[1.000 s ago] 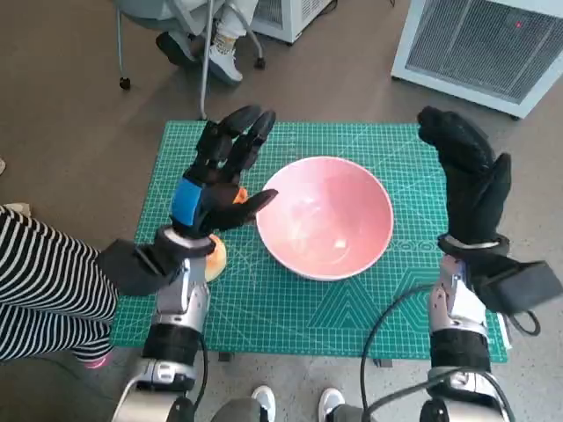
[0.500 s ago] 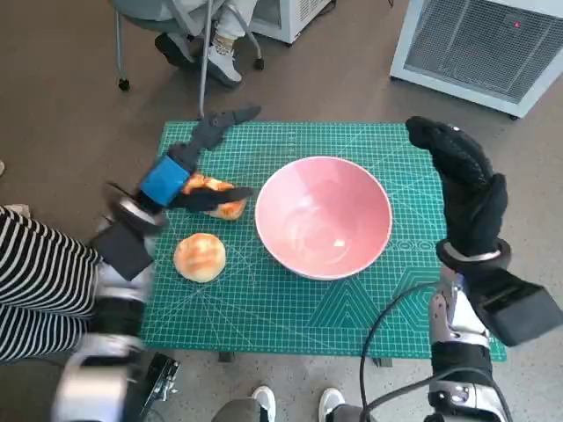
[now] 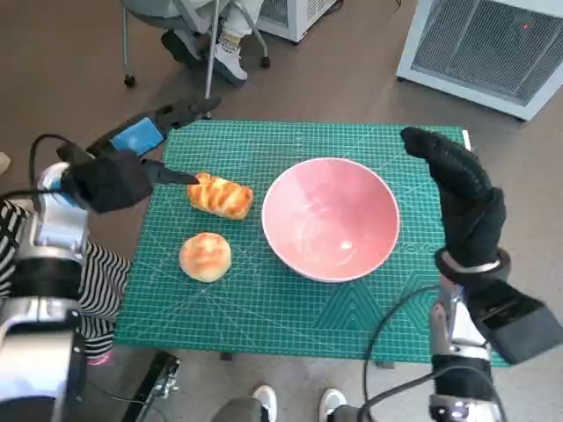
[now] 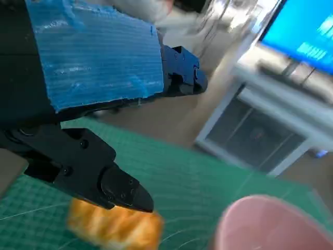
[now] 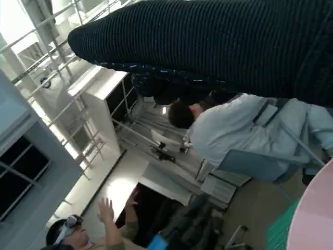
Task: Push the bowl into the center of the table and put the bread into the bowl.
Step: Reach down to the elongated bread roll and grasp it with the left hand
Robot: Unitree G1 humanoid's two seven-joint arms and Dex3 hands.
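Observation:
A pink bowl sits near the middle of the green cutting mat; its rim also shows in the left wrist view. A braided bread lies left of the bowl, and a round bun lies in front of it. My left hand hovers over the mat's far left corner, fingers spread, holding nothing; its thumb points at the braided bread. My right hand stands upright just right of the bowl, fingers together, empty.
A chair and a person's feet are beyond the mat. A grey cabinet stands at the far right. A striped trouser leg shows at the left edge. A person sits in the right wrist view.
My left arm swung out to the left, away from the bowl, uncovering both breads. The right hand shifted slightly toward the bowl.

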